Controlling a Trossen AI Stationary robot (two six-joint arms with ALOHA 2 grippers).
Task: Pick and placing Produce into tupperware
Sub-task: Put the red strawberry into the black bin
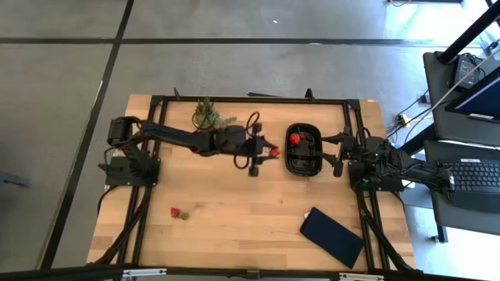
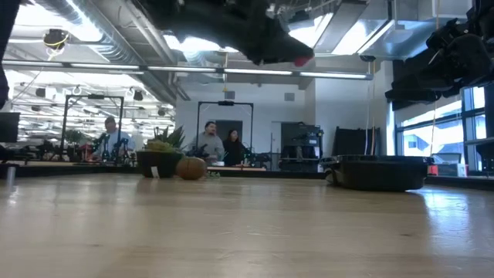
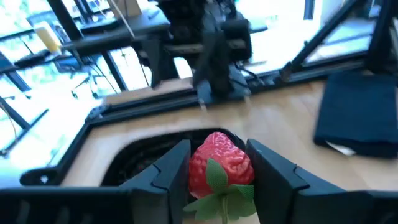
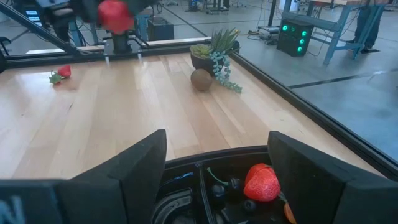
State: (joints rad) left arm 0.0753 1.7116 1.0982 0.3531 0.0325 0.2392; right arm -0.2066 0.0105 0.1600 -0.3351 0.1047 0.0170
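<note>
One strawberry (image 3: pixel 219 167) sits clamped in the left gripper (image 1: pixel 272 154), just beside the tupperware (image 1: pixel 303 166) rim; right gripper (image 4: pixel 217 163) open at the tupperware's right end.

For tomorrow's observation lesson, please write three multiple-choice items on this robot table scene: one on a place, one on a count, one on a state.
1. Where does the small potted plant stand?
A. near the table's far edge
B. on the dark-blue rectangle
C. inside the tupperware

2. How many strawberries lie loose on the bare wood?
A. none
B. one
C. three

3. What is the left claw doing?
A. hanging empty
B. holding a strawberry
C. gripping the plant

Answers:
1 A, the high view shows it by the far frame rail.
2 B, a single loose strawberry lies near the front left.
3 B, its fingers clamp a held strawberry beside the tupperware, where the right claw waits.
</note>
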